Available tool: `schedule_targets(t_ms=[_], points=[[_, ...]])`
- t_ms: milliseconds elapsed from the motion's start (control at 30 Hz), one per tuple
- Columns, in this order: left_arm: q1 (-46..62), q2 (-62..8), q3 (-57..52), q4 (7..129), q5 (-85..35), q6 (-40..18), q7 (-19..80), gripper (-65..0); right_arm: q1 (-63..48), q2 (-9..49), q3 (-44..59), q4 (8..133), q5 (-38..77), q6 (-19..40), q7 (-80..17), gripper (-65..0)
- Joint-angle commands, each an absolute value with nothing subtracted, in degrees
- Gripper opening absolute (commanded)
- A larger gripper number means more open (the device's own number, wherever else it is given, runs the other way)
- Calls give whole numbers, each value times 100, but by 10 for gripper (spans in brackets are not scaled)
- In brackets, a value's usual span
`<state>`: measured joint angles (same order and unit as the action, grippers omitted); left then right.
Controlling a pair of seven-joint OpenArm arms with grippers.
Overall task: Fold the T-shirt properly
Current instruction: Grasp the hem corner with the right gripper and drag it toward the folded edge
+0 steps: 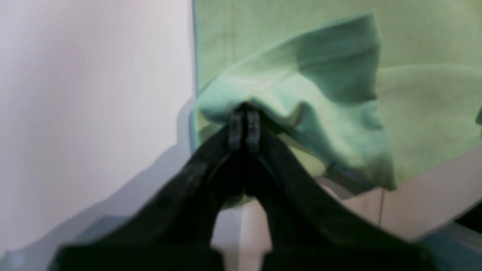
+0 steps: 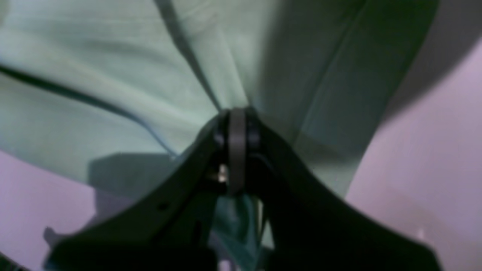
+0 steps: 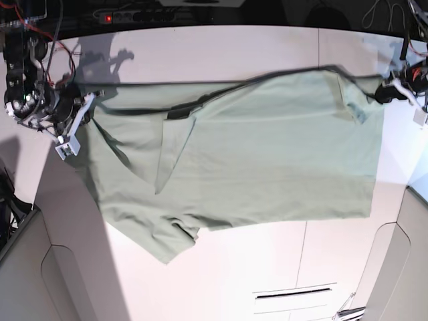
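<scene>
The pale sage-green T-shirt (image 3: pixel 267 154) lies spread across the white table (image 3: pixel 221 53), its top edge pulled into a taut line between the two arms. One sleeve hangs toward the lower left and a flap is folded over near the neck band (image 3: pixel 180 110). My left gripper (image 1: pixel 244 113) is shut on a bunched corner of the T-shirt (image 1: pixel 339 56); in the base view the left gripper (image 3: pixel 382 93) is at the far right. My right gripper (image 2: pixel 236 116) is shut on a fold of the T-shirt (image 2: pixel 113 75); in the base view the right gripper (image 3: pixel 90 107) is at the far left.
A power strip (image 3: pixel 134 15) and loose cables lie along the dark back edge of the table. A slot (image 3: pixel 294 292) cuts the table surface at the front right, and grey panels flank both lower corners.
</scene>
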<state>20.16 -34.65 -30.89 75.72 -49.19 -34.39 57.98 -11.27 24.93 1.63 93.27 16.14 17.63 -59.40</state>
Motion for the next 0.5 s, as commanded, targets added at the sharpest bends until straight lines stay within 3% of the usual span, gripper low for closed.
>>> schedule_targets(t_ms=[0,233,467], points=[[2198,-3496,-3242,7629,-4547,-3395,6246,-650,-1470,2523,187,9365,1457,1789,-6775,-650],[2801,-3315,-4075,7811,-5179,-3673,6353,-650,-2338,2521,663,10086,1455,1776,-6777,-650],[2746,-3275,-4143,7874,-5262,-3675,6366,-650,-2265,2523,727,10189,1457,1772,-6775,-650]])
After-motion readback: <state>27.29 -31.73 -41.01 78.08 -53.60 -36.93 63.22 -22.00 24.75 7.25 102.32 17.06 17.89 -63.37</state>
